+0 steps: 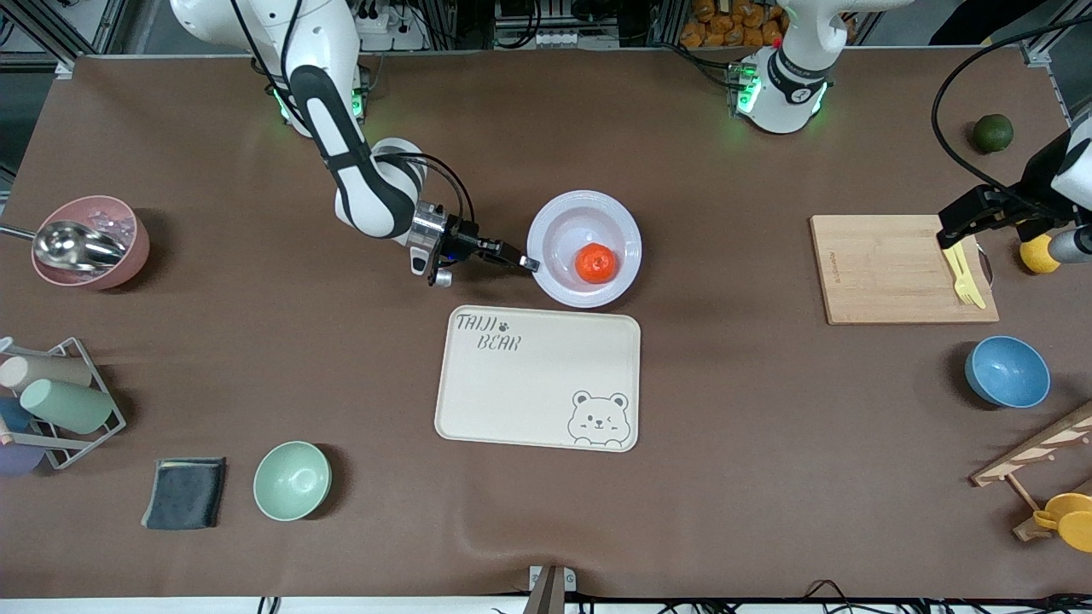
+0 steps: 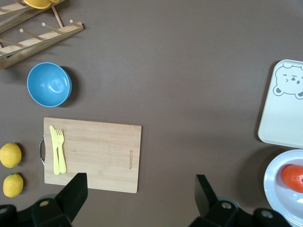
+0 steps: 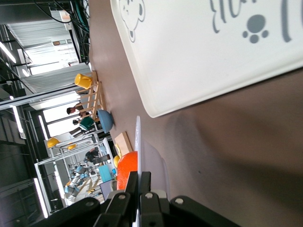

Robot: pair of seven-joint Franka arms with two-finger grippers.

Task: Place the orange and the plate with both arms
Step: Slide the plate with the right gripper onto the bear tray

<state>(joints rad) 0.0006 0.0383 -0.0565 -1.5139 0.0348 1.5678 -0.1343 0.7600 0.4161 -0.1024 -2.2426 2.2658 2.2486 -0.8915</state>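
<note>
A dark folded cloth and a pale green bowl lie nearest the front camera, on the brown counter. Farther in, mid-counter, sits a cream tray printed with a bear. Just past the tray's farther edge the right claw holds the plate up off the counter, pale lavender-white, with the orange in its well.

The right claw meets the plate's rim at about nine o'clock, fingers pressed together on that rim; in the right wrist view the plate appears only as a thin edge-on sliver, and the orange is half hidden by the fingers.

The left claw hangs over the wooden cutting board at the left arm's end, partly cut off by the frame edge. From its wrist camera its fingers stand spread wide, holding nothing. A yellow fork lies on the board.
</note>
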